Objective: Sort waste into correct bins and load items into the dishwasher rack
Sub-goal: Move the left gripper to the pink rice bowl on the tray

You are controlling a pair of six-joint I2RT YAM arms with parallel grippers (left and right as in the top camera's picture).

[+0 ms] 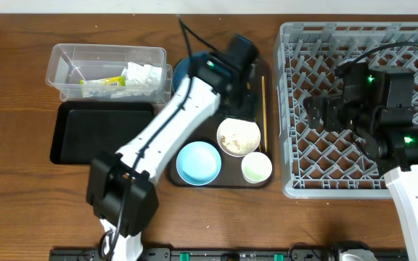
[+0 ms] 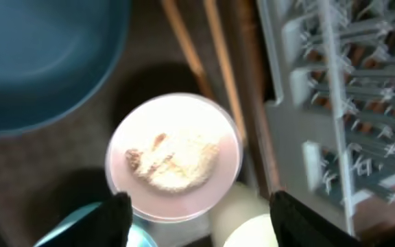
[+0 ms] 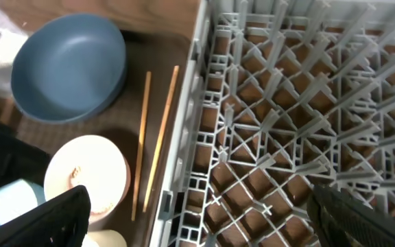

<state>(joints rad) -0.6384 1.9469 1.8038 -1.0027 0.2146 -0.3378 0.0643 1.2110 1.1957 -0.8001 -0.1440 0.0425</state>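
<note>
The left gripper (image 2: 208,221) hangs partly open and empty above the cream bowl (image 2: 173,158). The bowl sits upright on the brown tray (image 1: 229,176), holding rice (image 2: 173,166), between and just beyond the fingers (image 2: 118,219). The two chopsticks (image 2: 208,55) lie parallel, running near to far beside the rack (image 3: 286,103). The right gripper (image 3: 208,219) is spread wide and empty over the rack. The dark-blue bowl (image 2: 40,55) is cut off.

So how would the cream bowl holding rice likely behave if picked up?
The cream bowl looks rigid and smooth, so it may slip in a rim pinch. The rice sits loose and heaped; tilting would probably spill it.
</note>
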